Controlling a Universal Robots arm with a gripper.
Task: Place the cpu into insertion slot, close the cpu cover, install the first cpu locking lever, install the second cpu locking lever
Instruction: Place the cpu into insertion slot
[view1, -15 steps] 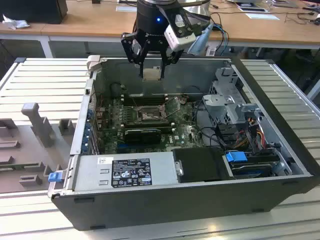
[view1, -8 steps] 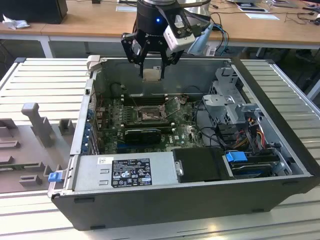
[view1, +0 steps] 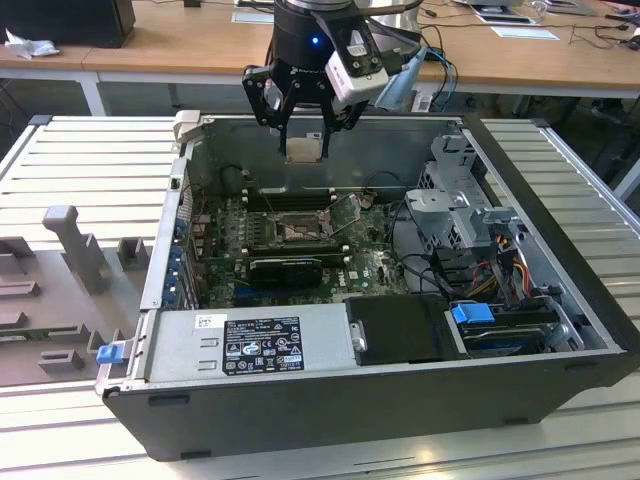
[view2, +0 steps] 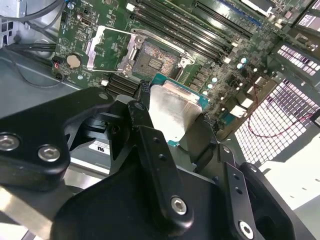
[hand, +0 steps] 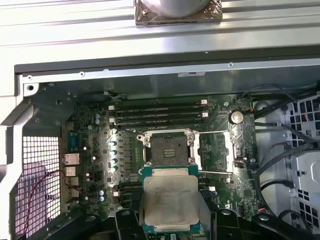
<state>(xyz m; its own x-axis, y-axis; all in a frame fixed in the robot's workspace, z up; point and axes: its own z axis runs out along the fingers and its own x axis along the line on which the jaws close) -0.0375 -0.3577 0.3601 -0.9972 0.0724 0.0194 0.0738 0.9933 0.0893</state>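
My gripper (view1: 305, 138) hangs above the open computer case, shut on the cpu (view1: 304, 148), a small pale square chip. In both wrist views the cpu (hand: 170, 197) (view2: 172, 107) shows its silver face with a teal edge, clamped between the black fingers (view2: 142, 107). The insertion slot (hand: 167, 148) (view2: 156, 59) (view1: 299, 229) lies bare below on the green motherboard (hand: 90, 165), its contact field uncovered. The cpu cover (hand: 216, 150) (view2: 107, 47) is swung open beside the slot. Thin wire locking levers (hand: 220, 172) stand released next to it.
Long black memory slots (hand: 157, 112) run just beyond the socket. A power supply (view1: 250, 345), a drive cage (view1: 455, 215) and cables (view1: 500, 255) fill the exterior view's near and right parts of the case (view1: 330, 410). Grey fixtures (view1: 70, 245) stand on the slatted table at the left.
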